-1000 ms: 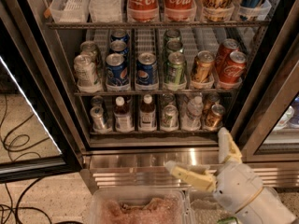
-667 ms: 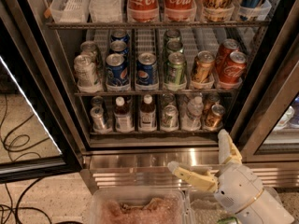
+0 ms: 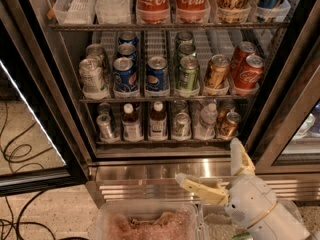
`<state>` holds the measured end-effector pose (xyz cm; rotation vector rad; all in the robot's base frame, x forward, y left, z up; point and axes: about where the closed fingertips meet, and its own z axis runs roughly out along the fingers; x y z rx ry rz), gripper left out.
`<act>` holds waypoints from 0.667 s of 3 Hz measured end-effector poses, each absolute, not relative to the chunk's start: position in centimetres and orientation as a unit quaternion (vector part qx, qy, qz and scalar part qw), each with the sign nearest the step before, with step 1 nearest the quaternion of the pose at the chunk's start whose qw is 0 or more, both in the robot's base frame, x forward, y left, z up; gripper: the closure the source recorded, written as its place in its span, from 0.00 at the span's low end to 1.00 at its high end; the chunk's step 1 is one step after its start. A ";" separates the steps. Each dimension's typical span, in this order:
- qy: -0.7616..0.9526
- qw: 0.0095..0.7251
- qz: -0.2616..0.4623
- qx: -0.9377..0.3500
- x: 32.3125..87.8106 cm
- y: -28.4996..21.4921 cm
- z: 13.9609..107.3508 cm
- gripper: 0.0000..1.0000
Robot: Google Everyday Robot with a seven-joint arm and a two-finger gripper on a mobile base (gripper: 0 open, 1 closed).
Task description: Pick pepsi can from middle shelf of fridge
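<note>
The fridge stands open in front of me. Its middle shelf holds rows of small cans in pale lane trays. A blue pepsi can stands at the front of one lane, with another pepsi can in the lane to its left and more behind that one. A green can is to its right. My gripper is low at the lower right, in front of the steel base panel, well below the middle shelf. Its two pale fingers are spread wide apart and hold nothing.
Red Coca-Cola cans and a gold can sit at the shelf's right, silver cans at its left. Coca-Cola and other cans line the shelf above, small bottles the one below. A clear tub lies on the floor. Cables trail at left.
The gripper has shifted very slightly to the left; nothing else has moved.
</note>
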<state>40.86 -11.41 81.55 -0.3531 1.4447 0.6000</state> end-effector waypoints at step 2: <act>0.624 0.738 0.215 -0.140 35.9 -8.5 83.1 0.00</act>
